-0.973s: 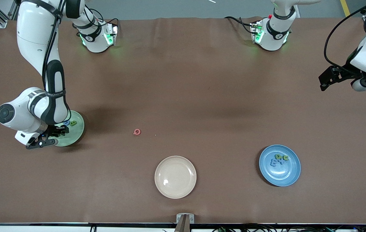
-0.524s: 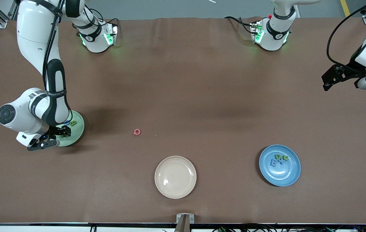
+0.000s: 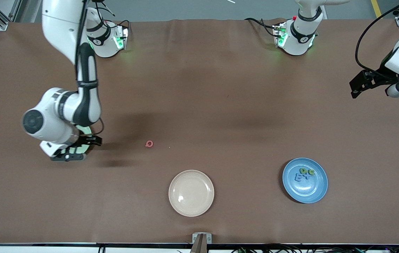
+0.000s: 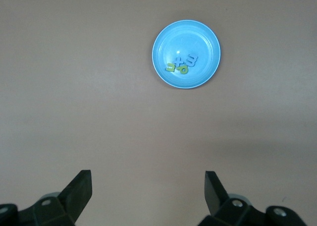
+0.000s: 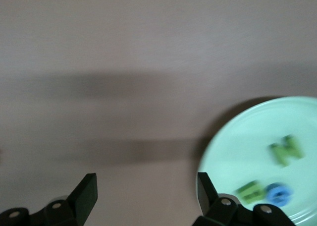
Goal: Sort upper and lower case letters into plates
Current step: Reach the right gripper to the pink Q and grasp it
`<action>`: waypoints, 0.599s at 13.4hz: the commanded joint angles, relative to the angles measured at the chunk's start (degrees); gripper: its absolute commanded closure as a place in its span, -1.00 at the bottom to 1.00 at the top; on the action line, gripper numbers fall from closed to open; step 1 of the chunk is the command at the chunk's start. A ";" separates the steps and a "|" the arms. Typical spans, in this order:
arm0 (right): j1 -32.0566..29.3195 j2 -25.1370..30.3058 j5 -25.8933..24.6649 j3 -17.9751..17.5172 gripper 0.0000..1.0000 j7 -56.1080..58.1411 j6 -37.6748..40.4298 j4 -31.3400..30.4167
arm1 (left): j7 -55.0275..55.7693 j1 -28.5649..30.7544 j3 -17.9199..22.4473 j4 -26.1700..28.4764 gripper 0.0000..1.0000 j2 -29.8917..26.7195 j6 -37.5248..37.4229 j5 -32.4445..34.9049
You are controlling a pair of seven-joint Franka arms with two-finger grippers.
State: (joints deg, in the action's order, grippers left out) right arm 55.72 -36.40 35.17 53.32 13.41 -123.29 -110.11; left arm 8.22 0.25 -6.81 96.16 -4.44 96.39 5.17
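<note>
Since the earlier frames the right gripper (image 3: 79,149) has swung off the middle of the pale green plate (image 3: 86,130) toward the red letter (image 3: 149,143), and now sits over that plate's rim on the side facing the letter; the left arm has barely shifted and waits. Right gripper's fingers (image 5: 88,192) stand apart and hold nothing. Landmark: the red letter, alone on the brown table (image 3: 220,105), much nearer the right gripper than the left. Pale green plate lies toward the right arm's end from it, mostly hidden under the wrist; the right wrist view shows two green letters (image 5: 286,150) and a blue one (image 5: 277,194) in it. Blue plate (image 3: 304,180) lies toward the left arm's end and nearer the front camera than the red letter, with a cluster of letters (image 3: 304,174) inside. Cream plate (image 3: 191,193) sits nearer the camera, bare. Left gripper (image 4: 148,189) hangs spread wide and empty high over the table at its own end. Likely next: fetch the red letter. Risks: the piece is tiny and flat, so a slightly off descent could nudge it aside or pinch only an edge and drop it; a low sweep could clip the green plate's rim.
</note>
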 commanded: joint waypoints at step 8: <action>9.93 -3.31 16.42 -8.04 -1.00 -17.09 -7.04 0.41 | -2.15 0.10 -0.22 -0.09 -1.00 -0.39 -1.20 -0.77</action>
State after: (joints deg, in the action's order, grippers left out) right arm 66.13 -37.96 50.02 47.23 -1.93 -128.05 -110.34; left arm 7.69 0.16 -6.87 96.26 -4.27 96.09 5.17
